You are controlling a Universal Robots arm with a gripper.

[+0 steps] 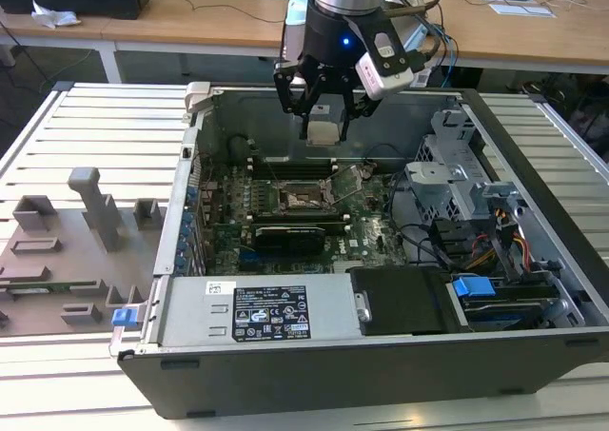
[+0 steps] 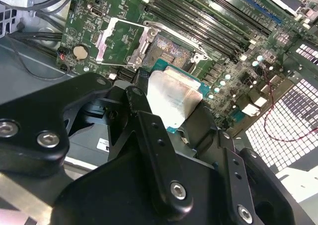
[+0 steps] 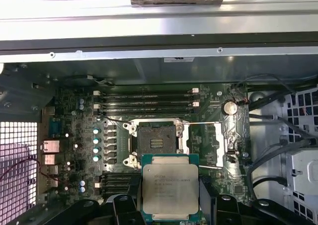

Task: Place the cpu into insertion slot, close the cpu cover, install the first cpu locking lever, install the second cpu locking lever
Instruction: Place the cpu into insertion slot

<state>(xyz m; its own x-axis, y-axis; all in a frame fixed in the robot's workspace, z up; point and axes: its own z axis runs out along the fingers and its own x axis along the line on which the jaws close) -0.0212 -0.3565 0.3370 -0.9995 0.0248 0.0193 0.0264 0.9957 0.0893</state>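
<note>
My gripper (image 1: 323,119) is shut on the cpu (image 1: 323,133), a flat square chip with a pale silver top, and holds it in the air over the open computer case. In both wrist views the cpu (image 3: 170,190) (image 2: 174,98) sits between the black fingers (image 3: 123,205). The insertion slot (image 3: 156,140) (image 2: 171,51) (image 1: 306,199) lies bare on the green board below, apart from the chip. The cpu cover (image 3: 218,144) (image 2: 121,41) is swung open and rests beside the slot.
The case walls (image 1: 314,374) ring the board. A silver power supply (image 1: 266,312) lies at the front, and drive cages (image 1: 457,179) with cables at the exterior view's right. Long memory slots (image 3: 149,101) run beside the socket. Grey fixtures (image 1: 95,207) stand on the table at the left.
</note>
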